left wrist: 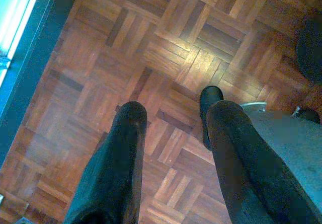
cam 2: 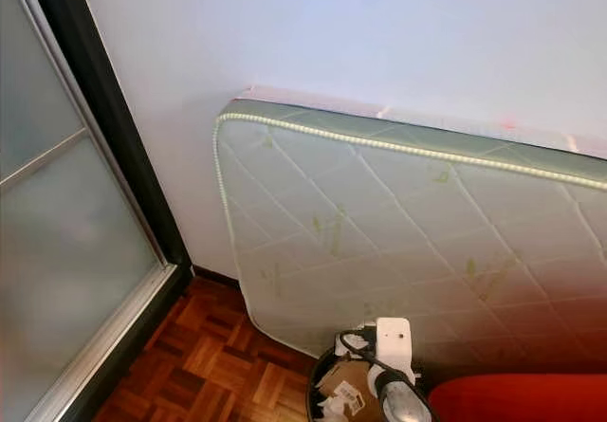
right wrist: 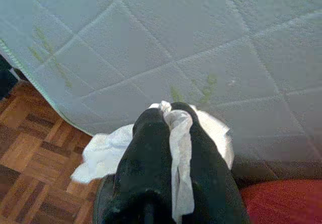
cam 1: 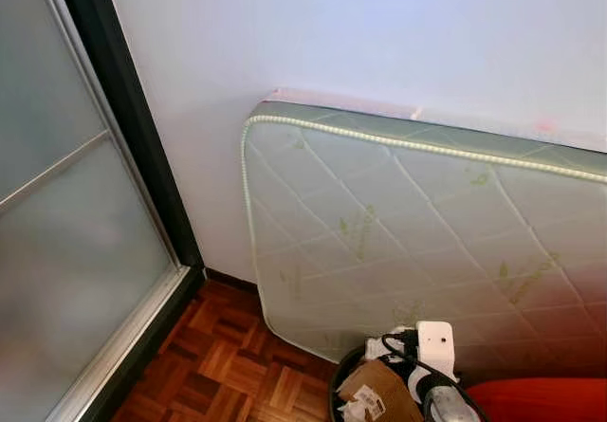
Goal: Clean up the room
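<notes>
Right gripper (right wrist: pixel 171 118), jaws clamped on a crumpled white tissue (right wrist: pixel 108 151), held before a quilted mattress (cam 1: pixel 417 232) propped on edge against the white wall (cam 1: pixel 379 33). Left gripper (left wrist: pixel 171 118), jaws parted and empty, hangs over the parquet floor (left wrist: pixel 151 48). A dark waste bin (cam 1: pixel 343 370) holding cardboard (cam 1: pixel 377 389) and other rubbish stands at the mattress foot, beside a red object (cam 1: pixel 541 398); a frosted sliding door (cam 1: pixel 66 223) lies to the left. Step in hand, by judgement: carrying the tissue for disposal. The next move calls for bringing the right gripper over the bin mouth, then parting the jaws.
</notes>
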Controlling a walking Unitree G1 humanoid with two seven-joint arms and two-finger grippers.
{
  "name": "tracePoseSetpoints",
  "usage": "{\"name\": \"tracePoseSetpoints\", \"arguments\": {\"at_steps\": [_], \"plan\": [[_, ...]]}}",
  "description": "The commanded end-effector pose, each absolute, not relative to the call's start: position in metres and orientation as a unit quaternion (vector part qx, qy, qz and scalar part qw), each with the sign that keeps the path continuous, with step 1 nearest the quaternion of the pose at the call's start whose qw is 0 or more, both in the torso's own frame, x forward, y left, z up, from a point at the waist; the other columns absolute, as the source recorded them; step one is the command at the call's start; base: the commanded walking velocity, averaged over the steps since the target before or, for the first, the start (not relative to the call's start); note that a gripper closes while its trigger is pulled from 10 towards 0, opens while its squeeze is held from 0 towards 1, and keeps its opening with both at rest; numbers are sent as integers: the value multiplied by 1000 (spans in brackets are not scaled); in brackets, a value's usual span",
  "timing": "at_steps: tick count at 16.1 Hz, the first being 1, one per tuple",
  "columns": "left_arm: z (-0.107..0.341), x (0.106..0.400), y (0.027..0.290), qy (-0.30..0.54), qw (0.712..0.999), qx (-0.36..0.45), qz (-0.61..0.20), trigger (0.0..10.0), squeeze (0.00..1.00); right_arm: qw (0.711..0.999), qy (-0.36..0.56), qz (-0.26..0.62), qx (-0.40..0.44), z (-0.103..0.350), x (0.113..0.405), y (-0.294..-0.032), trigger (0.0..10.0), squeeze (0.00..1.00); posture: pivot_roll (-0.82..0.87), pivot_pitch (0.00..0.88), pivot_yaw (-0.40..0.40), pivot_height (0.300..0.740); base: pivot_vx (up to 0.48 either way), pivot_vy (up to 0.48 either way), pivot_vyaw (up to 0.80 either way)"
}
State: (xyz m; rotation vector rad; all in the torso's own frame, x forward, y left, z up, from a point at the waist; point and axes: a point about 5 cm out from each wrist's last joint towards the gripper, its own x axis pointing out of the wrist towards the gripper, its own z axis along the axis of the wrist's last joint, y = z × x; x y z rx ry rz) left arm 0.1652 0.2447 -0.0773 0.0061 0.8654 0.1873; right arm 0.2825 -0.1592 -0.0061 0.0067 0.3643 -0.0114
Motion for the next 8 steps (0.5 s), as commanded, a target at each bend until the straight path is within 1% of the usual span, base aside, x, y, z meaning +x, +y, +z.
{"name": "tracePoseSetpoints", "arguments": {"at_steps": [1,5,6,7,8], "plan": [[-81,157,245,430,898,4,91,10000,0,982,189,-13,-6,-11,277,-162,10000,0,25,146,-4,740,0,0,0],[-81,157,246,431,898,4,91,10000,0,980,198,-19,-10,-15,272,-163,10000,0,26,151,-3,740,0,0,0],[-81,157,246,431,898,4,91,10000,0,980,200,-20,-11,-16,271,-163,10000,251,26,150,-3,740,0,0,0],[-81,157,246,431,898,5,91,10000,0,979,201,-23,-12,-17,271,-163,10000,863,26,150,-3,740,0,0,0],[-81,157,246,431,898,5,91,10000,0,978,204,-26,-17,-17,270,-164,10000,867,26,150,-3,740,0,0,0]]}}
